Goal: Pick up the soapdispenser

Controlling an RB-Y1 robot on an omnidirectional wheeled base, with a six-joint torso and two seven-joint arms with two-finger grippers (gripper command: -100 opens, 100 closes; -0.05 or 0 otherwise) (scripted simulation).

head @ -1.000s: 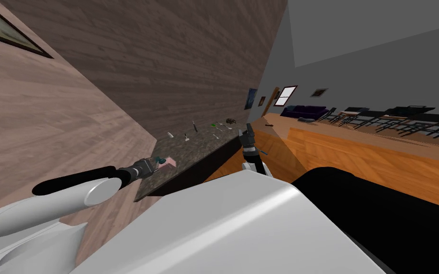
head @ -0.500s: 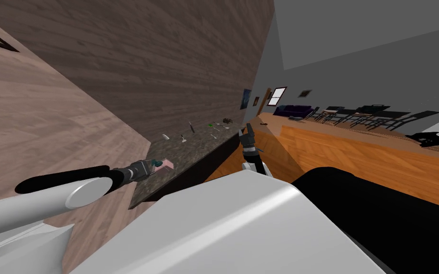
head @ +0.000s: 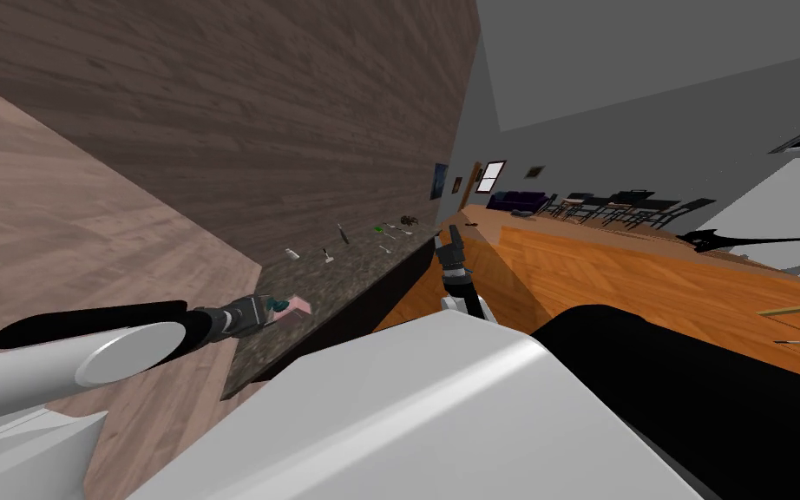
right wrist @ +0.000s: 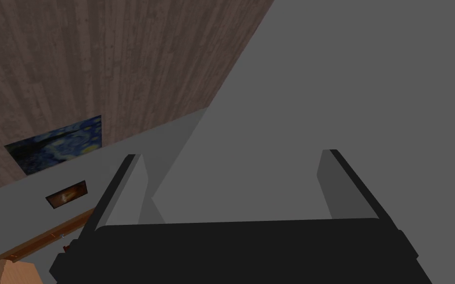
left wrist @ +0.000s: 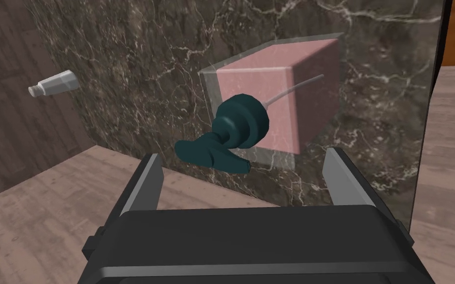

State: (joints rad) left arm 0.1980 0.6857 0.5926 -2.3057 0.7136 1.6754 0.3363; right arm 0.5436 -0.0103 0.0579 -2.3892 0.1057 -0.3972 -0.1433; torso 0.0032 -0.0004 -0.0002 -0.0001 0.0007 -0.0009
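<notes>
The left claw [left wrist: 244, 155], fingers spread, hovers just short of the pink soap dispenser [left wrist: 276, 106] on the dark marbled desk [left wrist: 137, 64] straight ahead, so grasp and lift look undone; the right claw [right wrist: 231, 155] hangs spread.

Pink, boxy soap dispenser [left wrist: 290, 93] with teal pump sits on dark marbled counter [left wrist: 384, 54].

Its teal pump [left wrist: 236, 125] hides part of the soap dispenser [left wrist: 298, 84]; small items [head: 404, 221] down the counter [head: 337, 282] are unidentifiable
</notes>
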